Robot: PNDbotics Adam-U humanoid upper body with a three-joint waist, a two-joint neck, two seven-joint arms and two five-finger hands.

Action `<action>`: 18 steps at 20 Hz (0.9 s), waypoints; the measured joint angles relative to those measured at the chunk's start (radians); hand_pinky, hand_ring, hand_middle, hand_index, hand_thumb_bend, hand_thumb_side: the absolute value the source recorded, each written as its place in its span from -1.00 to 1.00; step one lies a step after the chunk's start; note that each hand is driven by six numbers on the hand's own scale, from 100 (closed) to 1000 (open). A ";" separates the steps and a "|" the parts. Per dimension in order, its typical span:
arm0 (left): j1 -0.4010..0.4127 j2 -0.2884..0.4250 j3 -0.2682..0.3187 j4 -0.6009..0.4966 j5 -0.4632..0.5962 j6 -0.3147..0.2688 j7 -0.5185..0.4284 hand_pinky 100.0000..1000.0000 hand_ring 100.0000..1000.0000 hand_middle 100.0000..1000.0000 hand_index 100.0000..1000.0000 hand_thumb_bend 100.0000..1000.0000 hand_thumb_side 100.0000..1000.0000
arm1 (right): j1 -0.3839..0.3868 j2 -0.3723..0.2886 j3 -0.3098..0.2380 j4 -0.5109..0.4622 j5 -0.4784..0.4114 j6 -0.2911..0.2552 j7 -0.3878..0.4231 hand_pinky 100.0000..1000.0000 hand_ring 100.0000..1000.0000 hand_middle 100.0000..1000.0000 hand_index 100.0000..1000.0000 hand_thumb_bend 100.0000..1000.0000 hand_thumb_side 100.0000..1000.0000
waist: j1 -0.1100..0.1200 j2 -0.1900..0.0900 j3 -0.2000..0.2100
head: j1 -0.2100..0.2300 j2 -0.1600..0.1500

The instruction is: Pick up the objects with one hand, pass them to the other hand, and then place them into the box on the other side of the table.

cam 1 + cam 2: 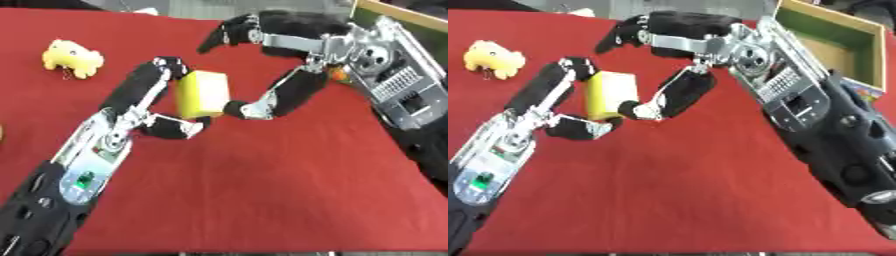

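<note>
A yellow block (203, 93) is held upright above the red table, with my left hand (140, 107) shut on it: fingers curl over its top left corner and the thumb sits under its bottom edge. My right hand (297, 60) comes in from the upper right and is open. Its thumb (262, 104) reaches down in front of the block's lower right side, while its fingers (229, 31) stretch out above the block, apart from it. A yellow plush toy (72, 57) lies on the cloth at the far left. The open wooden box (837, 15) stands at the upper right.
The red tablecloth (262, 190) fills the near half of the view with nothing on it. A small orange thing (337, 74) shows behind my right wrist. The box's green inside (824, 27) is partly hidden by my right forearm (798, 105).
</note>
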State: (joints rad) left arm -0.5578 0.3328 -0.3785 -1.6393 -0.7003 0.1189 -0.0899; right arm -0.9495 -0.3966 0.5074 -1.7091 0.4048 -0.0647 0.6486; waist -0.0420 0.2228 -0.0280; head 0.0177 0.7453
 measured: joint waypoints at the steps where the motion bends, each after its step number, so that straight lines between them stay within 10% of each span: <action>1: 0.000 -0.001 0.000 0.002 -0.001 0.001 0.002 0.33 0.22 0.05 0.10 -1.00 -0.77 | 0.000 0.003 0.001 0.003 0.005 0.000 0.000 0.75 0.83 0.72 0.83 -0.45 -0.28 | 0.000 0.000 0.000 | -0.001 0.000; 18: 0.003 -0.018 0.003 -0.009 0.085 0.045 0.009 0.31 0.20 0.02 0.07 -1.00 -0.63 | 0.009 0.027 0.006 0.032 0.087 -0.016 -0.015 0.75 0.82 0.69 0.78 -0.39 -0.29 | -0.002 0.000 0.008 | -0.007 0.001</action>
State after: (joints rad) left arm -0.5547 0.3150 -0.3753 -1.6481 -0.6156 0.1643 -0.0811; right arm -0.9406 -0.3692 0.5132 -1.6776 0.4918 -0.0804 0.6338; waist -0.0437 0.2228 -0.0199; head 0.0105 0.7460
